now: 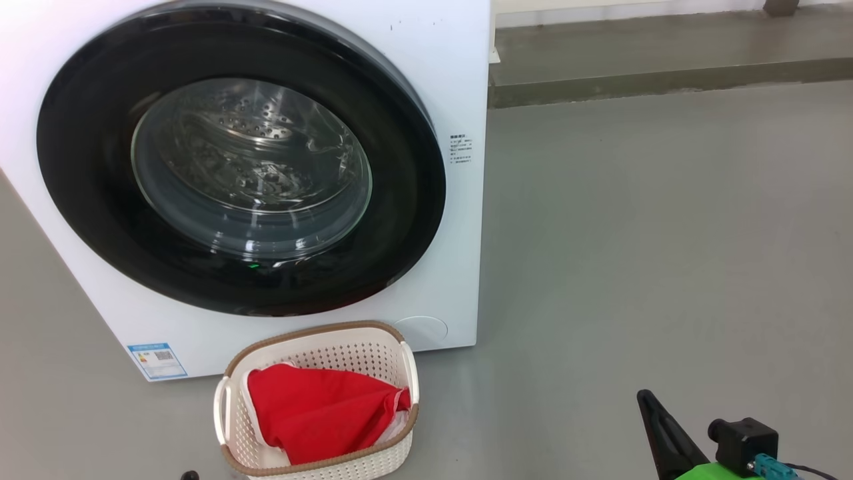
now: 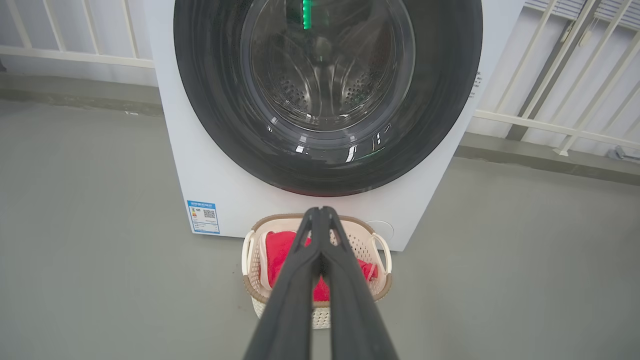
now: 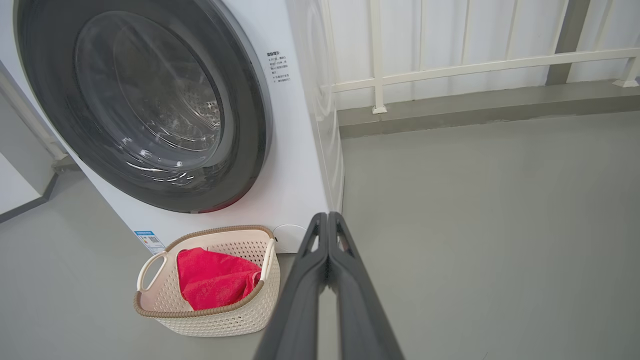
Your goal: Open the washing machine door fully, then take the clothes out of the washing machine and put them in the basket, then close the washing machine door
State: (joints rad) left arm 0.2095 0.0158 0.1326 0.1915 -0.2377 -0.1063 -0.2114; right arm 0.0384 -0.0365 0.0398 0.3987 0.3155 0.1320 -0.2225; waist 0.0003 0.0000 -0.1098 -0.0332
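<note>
Hanging pinched shut and empty, the left gripper (image 2: 320,212) and right gripper (image 3: 328,216) face a door that looks closed.
Nearest, the left fingers meet tip to tip and aim straight over the basket (image 2: 248,289), which stands on the floor just before the machine (image 1: 460,80), handles to either side, with the clothes (image 1: 320,413) heaped inside. The right gripper, fingers likewise together, points past the basket's right end toward the machine's front corner. Above and beyond lies the door (image 1: 80,167), rim apparently flush; the left arm is better lined up for any last push on it, though I cannot tell which is nearer. Glare on the glass blurs the drum, no latch or hinge can be made out, and the wrist views cut off the door's top.
</note>
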